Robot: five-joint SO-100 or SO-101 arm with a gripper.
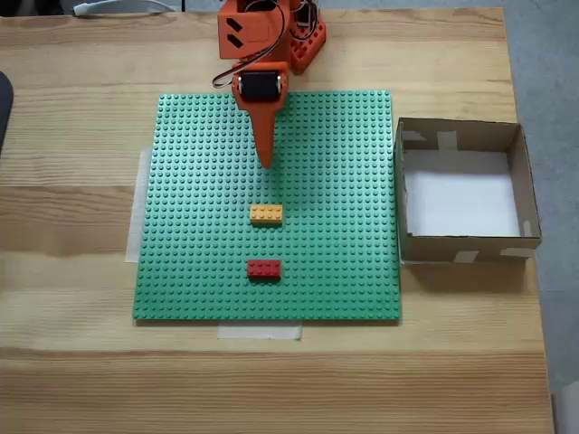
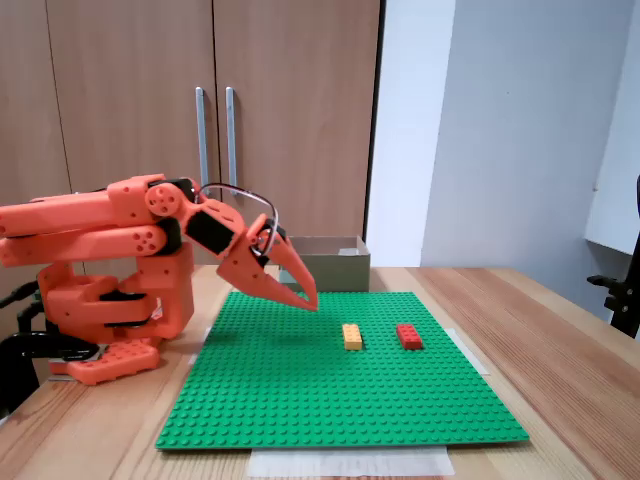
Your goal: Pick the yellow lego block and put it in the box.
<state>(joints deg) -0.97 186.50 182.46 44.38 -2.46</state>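
Two bricks sit close on the green baseplate (image 1: 199, 181), so the empty, nearly closed gripper (image 1: 265, 163), poised short of the yellow lego block (image 1: 266, 214), risks overshooting onto the red brick (image 1: 264, 268).

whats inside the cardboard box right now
In the top-down fixed view the box holds nothing: its white bottom is bare. The yellow lego block and the red brick sit on the green baseplate. In the side fixed view the box's wall hides its inside.
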